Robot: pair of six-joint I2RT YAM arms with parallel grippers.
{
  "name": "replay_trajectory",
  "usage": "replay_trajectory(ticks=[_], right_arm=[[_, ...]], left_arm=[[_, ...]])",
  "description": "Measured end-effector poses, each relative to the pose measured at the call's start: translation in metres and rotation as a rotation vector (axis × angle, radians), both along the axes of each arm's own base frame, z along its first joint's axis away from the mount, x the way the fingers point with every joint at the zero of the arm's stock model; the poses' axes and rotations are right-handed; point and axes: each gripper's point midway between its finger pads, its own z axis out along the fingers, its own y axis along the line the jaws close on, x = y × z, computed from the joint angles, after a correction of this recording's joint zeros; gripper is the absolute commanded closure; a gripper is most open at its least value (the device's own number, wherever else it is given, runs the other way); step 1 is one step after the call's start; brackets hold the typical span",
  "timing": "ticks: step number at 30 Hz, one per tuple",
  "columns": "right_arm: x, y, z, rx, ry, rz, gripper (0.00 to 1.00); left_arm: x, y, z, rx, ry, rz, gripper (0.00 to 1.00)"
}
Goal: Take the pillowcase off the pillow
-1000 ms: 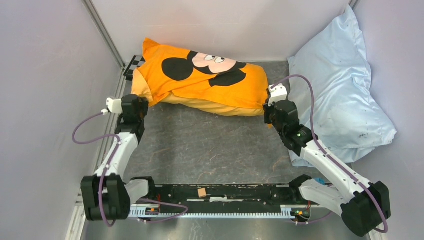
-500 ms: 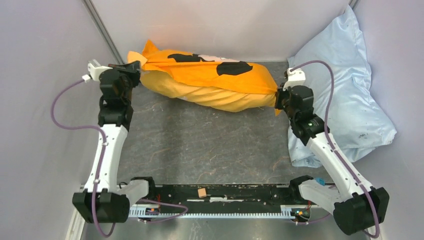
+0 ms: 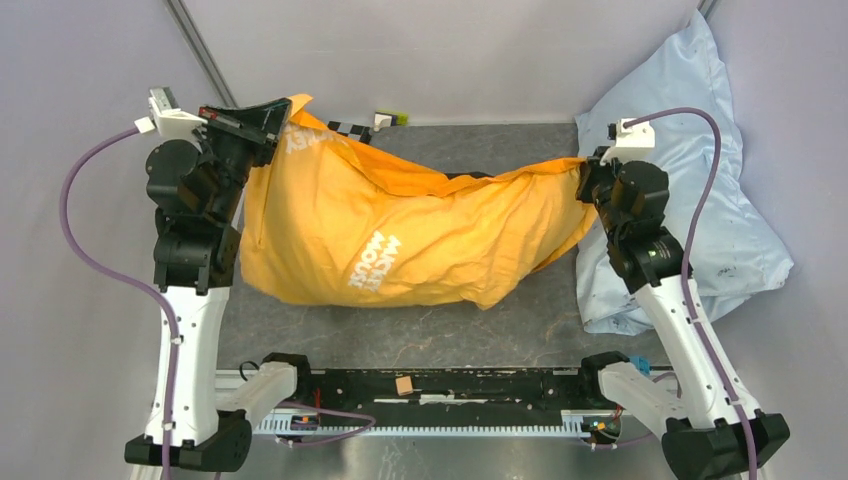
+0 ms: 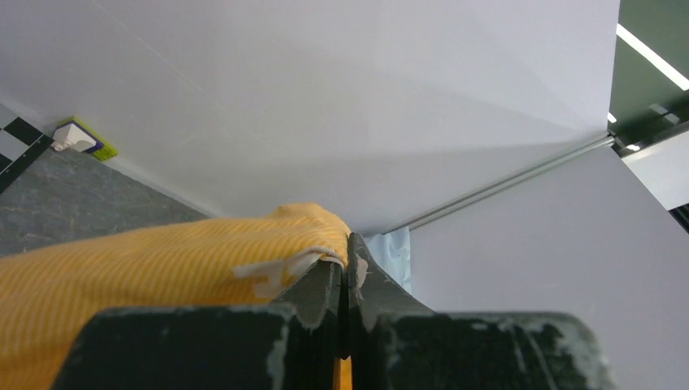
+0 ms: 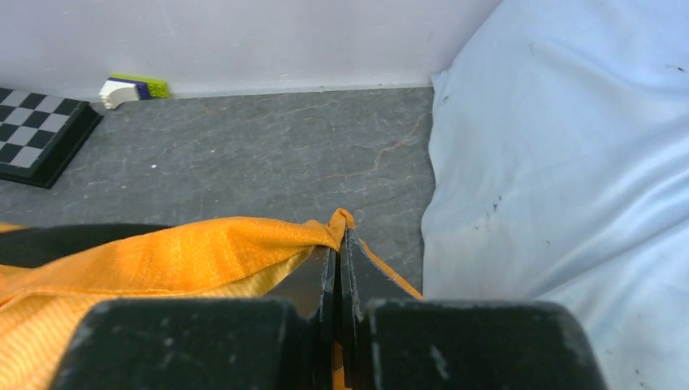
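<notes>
Your left pincer [image 3: 281, 109] is clamped tight on a corner of the pillowcase [image 3: 400, 240], at the end of the cloth farthest from the pale blue pillow [image 3: 690, 190]. In the left wrist view its fingers meet with only a thin fold of orange and a scrap of white print between them. Your right pincer [image 3: 586, 170] is closed in the same way on the opposite corner, just beside the blue pillow's near flank, and the right wrist view shows the orange fabric bunched to a point at its fingertips. Between the two grips the pillowcase hangs as a broad, sagging sling above the counter [image 3: 400, 325], deeper and fuller at the end away from the blue pillow and narrowing to a taut strip toward it. White lettering shows on the side facing the top camera. You cannot tell whether its lower edge touches the counter. The case bulges, but it is empty; the pillow itself is the pale blue one. Beyond the pillowcase, well away from the blue pillow along the back wall, a checkered board [image 3: 350, 128] lies on the counter with a small white and green block [image 3: 388, 119] just beside it.
</notes>
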Motion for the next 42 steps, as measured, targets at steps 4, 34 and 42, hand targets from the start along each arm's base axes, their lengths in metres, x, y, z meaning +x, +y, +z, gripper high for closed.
replay_trajectory(ticks=[4,34,42], right_arm=[[0.002,0.006,0.006,-0.024,0.018,0.044,1.0],[0.026,0.116,0.062,-0.145,-0.033,0.372,0.02],[-0.025,0.143,0.079,-0.119,-0.12,0.572,0.02]], left_arm=[[-0.009,0.003,-0.008,0.002,0.039,0.018,0.98],[0.001,0.085,-0.162,0.144,0.498,0.45,0.98],[0.001,0.083,-0.169,0.171,0.511,0.432,0.98]])
